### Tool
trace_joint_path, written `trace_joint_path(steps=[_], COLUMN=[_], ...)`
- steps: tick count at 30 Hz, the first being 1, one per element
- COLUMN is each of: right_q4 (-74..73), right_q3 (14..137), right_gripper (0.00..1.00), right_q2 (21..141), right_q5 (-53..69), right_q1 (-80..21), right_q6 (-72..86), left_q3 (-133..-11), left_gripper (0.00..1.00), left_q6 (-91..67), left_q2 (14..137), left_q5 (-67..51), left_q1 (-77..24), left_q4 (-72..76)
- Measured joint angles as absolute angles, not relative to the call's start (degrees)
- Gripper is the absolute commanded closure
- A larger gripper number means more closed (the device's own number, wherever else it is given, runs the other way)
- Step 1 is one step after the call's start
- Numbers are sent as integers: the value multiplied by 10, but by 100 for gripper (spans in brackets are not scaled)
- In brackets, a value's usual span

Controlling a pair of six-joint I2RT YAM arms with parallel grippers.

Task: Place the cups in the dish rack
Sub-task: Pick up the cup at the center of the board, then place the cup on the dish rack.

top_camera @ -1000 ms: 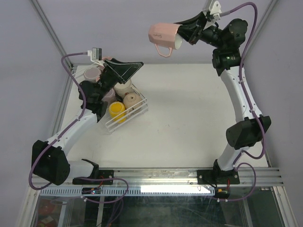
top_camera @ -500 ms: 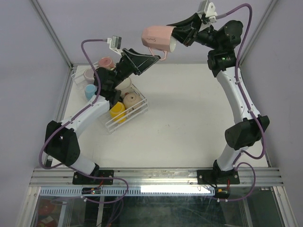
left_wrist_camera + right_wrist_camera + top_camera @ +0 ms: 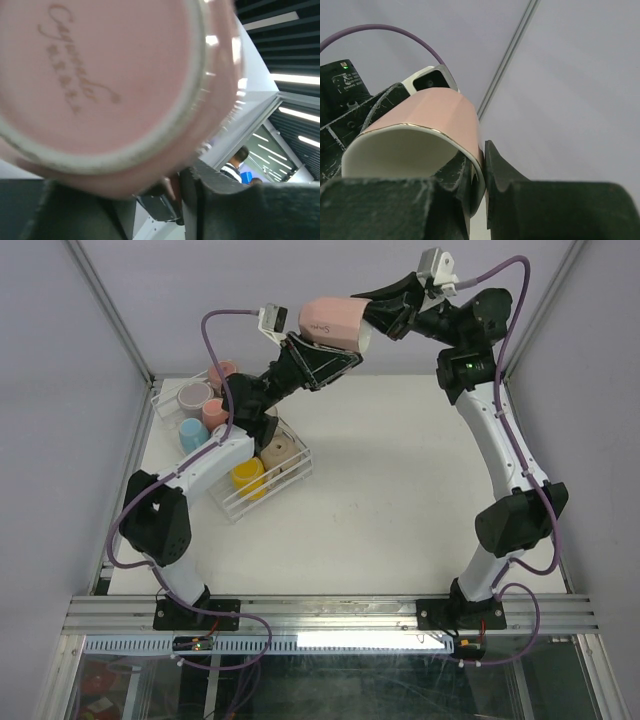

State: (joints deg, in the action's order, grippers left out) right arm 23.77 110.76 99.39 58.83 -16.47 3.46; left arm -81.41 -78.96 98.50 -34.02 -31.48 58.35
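Pink cup [image 3: 335, 322], rim gripped by right pincer [image 3: 479, 165]; only left wrist shows lettered base.

Pink mug [image 3: 100, 75] blurred, cropped in left wrist view

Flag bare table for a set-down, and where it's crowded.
Free: the white table from the dish rack across to the right arm, near edge included. Crowded: the far-left corner, with the rack and the cups in it.

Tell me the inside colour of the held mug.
Cream-white inside the mug; clearest in the right wrist view.
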Motion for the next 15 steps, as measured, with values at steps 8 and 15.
trace_joint_path(steps=[8,15], right_q4=[276,292], right_q3=[1099,1060], right_gripper=[94,42], right_q2=[988,965], right_q5=[595,586], right_q1=[-161,-164], right_q6=[9,25], left_q3=[-821,-818], left_gripper=[100,100], left_q6=[-848,-836], left_q2=[1000,1000], left_q5=[-342,-346], left_q1=[-316,-316], left_q4=[615,617])
